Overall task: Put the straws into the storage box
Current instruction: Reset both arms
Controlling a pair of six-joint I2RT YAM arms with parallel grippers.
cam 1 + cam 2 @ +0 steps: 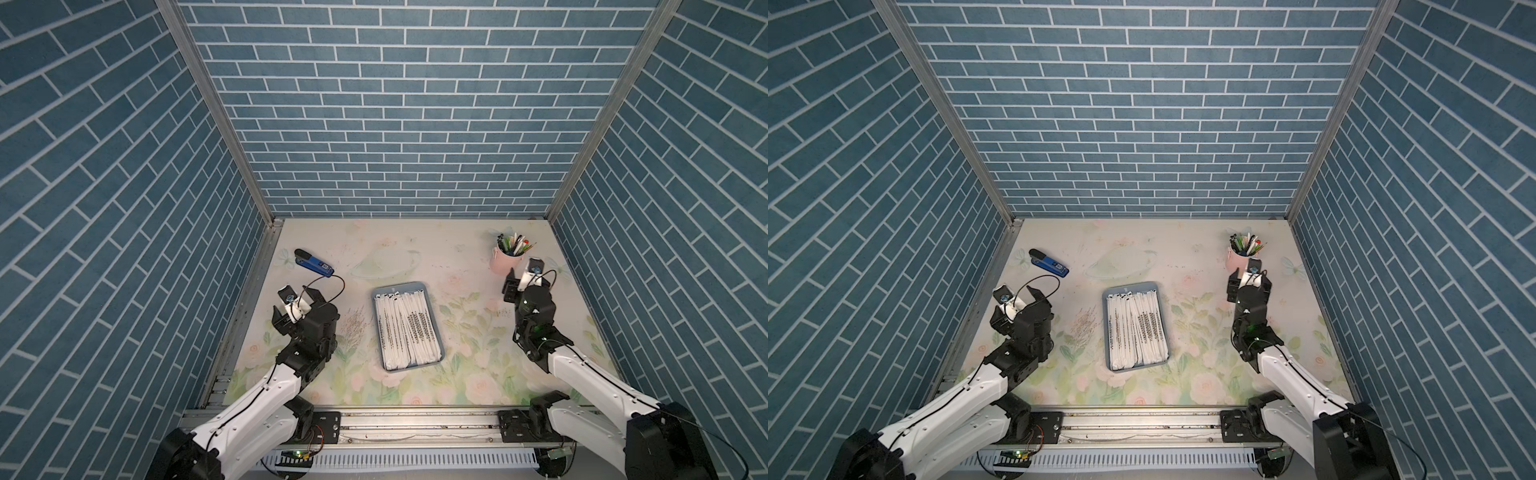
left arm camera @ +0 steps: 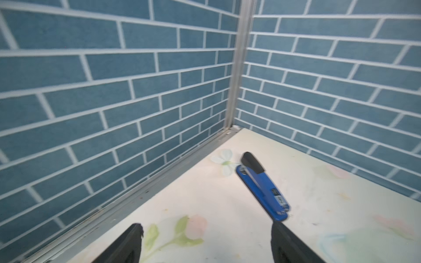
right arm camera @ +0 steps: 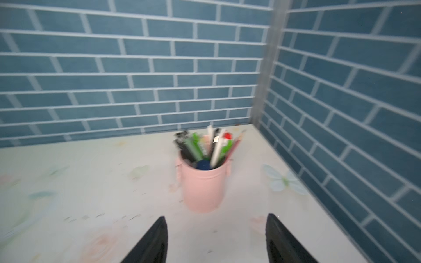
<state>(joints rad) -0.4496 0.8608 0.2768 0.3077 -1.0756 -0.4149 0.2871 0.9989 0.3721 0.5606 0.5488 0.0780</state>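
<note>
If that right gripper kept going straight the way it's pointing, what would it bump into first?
Probably the pink cup: it stands straight ahead of the open right gripper, though how far off is unclear.

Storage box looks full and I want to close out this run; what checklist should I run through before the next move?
1. All white paper-wrapped straws lie inside the shallow blue-grey plastic storage box: ok.
2. No straw seen loose on the floral table: ok.
3. Left claw open and empty: ok.
4. Right claw open and empty: ok.
5. Claws apart from the blue-and-black stapler and round pink pen cup: ok.
6. Every straw below the box rim: cannot tell.
</note>
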